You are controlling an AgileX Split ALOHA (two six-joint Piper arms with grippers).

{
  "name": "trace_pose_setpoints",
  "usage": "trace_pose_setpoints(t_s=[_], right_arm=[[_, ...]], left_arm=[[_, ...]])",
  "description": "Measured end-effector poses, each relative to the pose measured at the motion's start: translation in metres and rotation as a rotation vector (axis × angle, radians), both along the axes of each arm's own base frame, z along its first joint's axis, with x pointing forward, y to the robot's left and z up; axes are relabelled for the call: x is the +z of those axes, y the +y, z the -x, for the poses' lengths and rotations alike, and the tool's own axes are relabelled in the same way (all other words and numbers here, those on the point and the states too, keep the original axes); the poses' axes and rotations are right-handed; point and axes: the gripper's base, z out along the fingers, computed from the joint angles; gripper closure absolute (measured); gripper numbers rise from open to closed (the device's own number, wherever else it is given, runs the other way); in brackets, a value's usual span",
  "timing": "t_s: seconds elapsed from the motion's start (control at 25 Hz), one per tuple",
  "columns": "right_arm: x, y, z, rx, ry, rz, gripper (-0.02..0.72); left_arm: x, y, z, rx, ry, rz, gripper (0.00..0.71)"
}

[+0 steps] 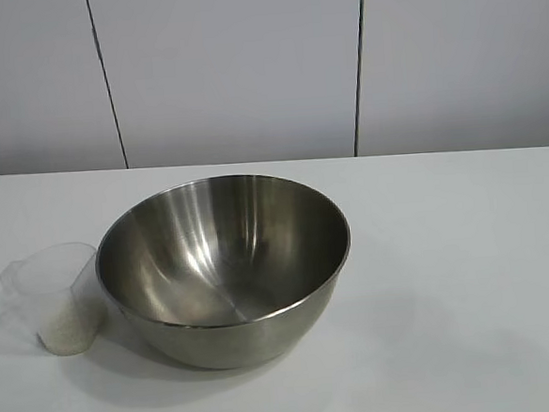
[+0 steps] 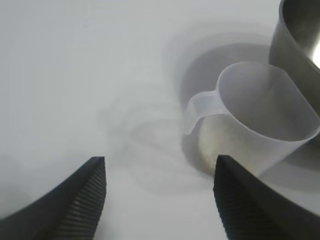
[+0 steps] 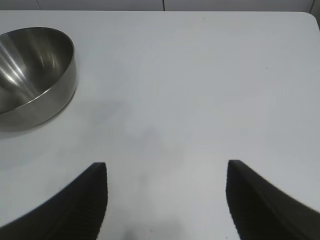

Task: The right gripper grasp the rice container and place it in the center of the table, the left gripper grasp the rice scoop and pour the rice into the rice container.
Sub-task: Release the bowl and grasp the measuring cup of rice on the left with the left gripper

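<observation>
Rice scoop (image 2: 260,135), part-filled with rice (image 1: 65,330), stands just beyond the left gripper (image 2: 160,172)'s spread jaws, off toward one finger, beside the rice container (image 1: 224,266). Closing off-centre could tip it and spill. The right gripper (image 3: 167,175) gapes over bare table (image 3: 200,75).

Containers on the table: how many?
2. The steel bowl sits near the table's middle. The clear scoop with rice stands upright right beside the bowl, on its left in the exterior view. None looks hidden.
</observation>
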Motion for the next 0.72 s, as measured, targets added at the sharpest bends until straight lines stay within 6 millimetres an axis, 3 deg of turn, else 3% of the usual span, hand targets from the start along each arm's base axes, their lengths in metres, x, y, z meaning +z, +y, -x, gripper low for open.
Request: trace_pose_setpoints(t_s=[0.4,0.72], right_arm=[[0.0,0.0,0.0,0.0,0.0,0.0,0.241],[0.0,0.0,0.0,0.0,0.0,0.0,0.241]], left_arm=[[-0.037,0.0,-0.003,-0.062,0.02,-0.049,0.255],[-0.034,0.007,-0.026,-0.064,-0.06,-0.078,0.255]])
